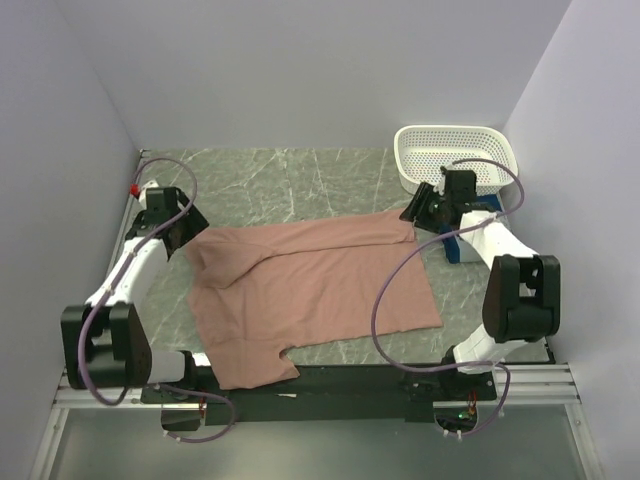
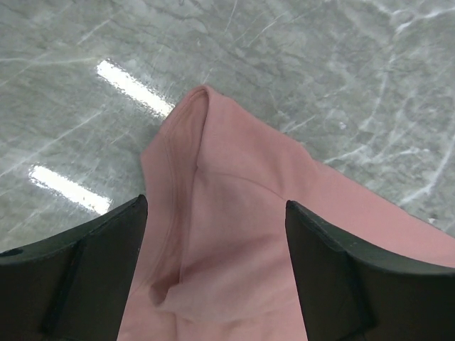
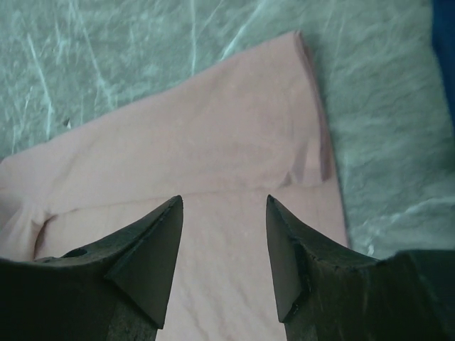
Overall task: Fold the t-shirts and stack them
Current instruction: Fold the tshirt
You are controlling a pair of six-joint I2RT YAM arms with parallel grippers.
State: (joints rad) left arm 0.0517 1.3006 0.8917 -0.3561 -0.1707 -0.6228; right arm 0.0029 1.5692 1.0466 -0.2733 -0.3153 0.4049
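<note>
Mid-table: pink tee (image 1: pixel 320 290) lies mostly flat, rumpled flap at its 9 o'clock edge.

L tool (image 2: pixel 215 204) is spread wide over that flap; R tool (image 3: pixel 223 199) is spread over the tee's 2 o'clock corner. Neither is pinching cloth.

Blue tee (image 1: pixel 462 247) is at 3 o'clock, mostly hidden by the R arm, but looks folded.

Est. early stage: no clean fold on pink, no stack. Remaining: fold pink, then stack.

The pink t-shirt (image 1: pixel 320 290) is soft, matt cloth with a stitched hem and shallow creases. The counter (image 1: pixel 280 180) has a grey-green marbled surface, smooth and glossy, which mirrors the overhead lights. The basket (image 1: pixel 450 131) is white perforated plastic. The fingers (image 2: pixel 78 284) are black and matt, apparently hard plastic.
</note>
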